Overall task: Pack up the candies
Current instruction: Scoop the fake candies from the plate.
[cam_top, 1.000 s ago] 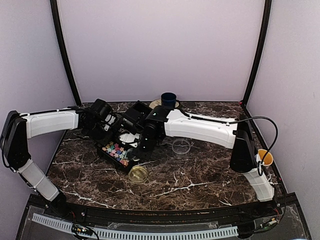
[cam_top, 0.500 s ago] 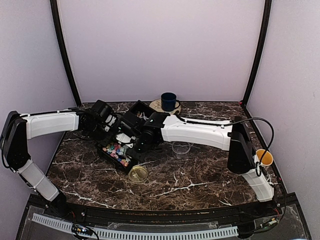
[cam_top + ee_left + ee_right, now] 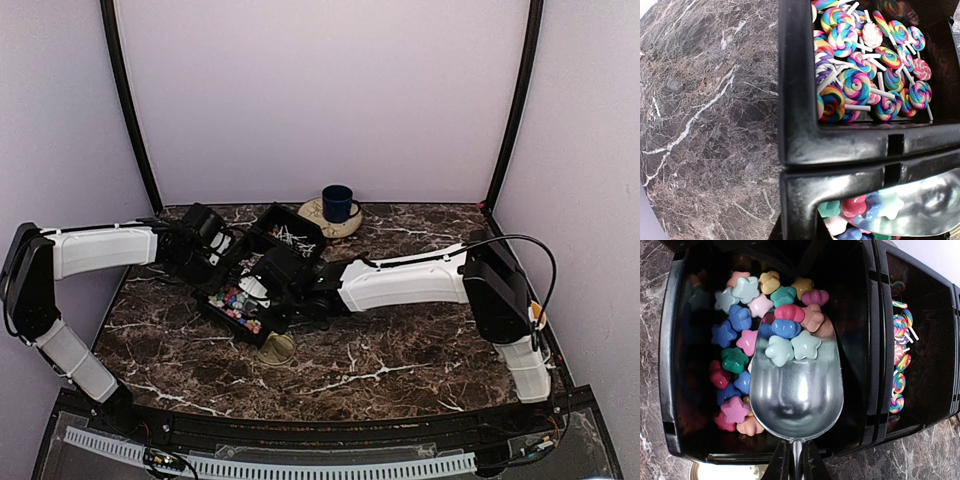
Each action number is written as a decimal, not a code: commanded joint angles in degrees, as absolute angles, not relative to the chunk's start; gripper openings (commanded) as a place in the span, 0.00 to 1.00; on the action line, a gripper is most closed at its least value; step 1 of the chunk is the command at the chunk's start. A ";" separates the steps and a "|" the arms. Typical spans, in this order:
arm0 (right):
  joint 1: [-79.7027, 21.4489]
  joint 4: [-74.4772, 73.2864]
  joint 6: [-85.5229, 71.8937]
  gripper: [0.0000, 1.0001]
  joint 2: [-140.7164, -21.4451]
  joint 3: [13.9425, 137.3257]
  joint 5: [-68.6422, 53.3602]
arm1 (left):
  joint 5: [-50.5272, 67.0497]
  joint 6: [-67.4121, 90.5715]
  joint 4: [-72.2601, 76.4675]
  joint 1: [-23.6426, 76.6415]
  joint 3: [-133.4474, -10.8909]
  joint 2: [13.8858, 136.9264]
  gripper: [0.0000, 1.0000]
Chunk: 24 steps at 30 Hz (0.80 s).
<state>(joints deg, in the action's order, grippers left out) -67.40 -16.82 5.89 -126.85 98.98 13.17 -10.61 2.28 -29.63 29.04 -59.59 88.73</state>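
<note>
**Change since a second ago.** The right arm (image 3: 400,283) has dropped from a raised, bent stance over the black tray (image 3: 666,365). It now lies low and stretched along the surface toward it. The clear jar that stood just right of the tray is now hidden behind the forearm. The tray's far compartment, with its pale sticks (image 3: 290,237), has come into view. The left arm (image 3: 100,248), the tray and the gold lid (image 3: 277,348) have not shifted.

**Right arm.** It reaches in from the tray's right. The right fingers (image 3: 779,465) pinch the thin handle of a metal scoop (image 3: 796,390). The scoop's bowl lies inside the tray's near compartment, and a few pieces rest at its front lip.

**Left arm.** It extends level from the tray's left, its wrist at the tray's left rim. The left fingers (image 3: 218,260) are pressed nearly together. I cannot tell whether they pinch the rim.

**Candies.** The star-shaped candies (image 3: 731,360) fill the near compartment around the scoop. The swirled lollipops (image 3: 855,82) are heaped in the middle compartment, and the pale sticks lie in the far one.

**Other items.** The gold lid lies on the surface just beside the tray's near corner. A blue cup (image 3: 338,202) stands behind the tray's far end.
</note>
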 commanded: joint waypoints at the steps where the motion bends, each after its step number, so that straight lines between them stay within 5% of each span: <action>1: -67.59 -10.22 5.74 0.00 -124.94 93.66 12.00 | -7.88 3.98 -22.53 30.05 -60.38 83.22 0.00; 24: -67.39 23.08 7.66 0.00 -112.64 66.53 11.81 | -8.31 4.83 -23.73 29.62 -59.86 84.46 0.00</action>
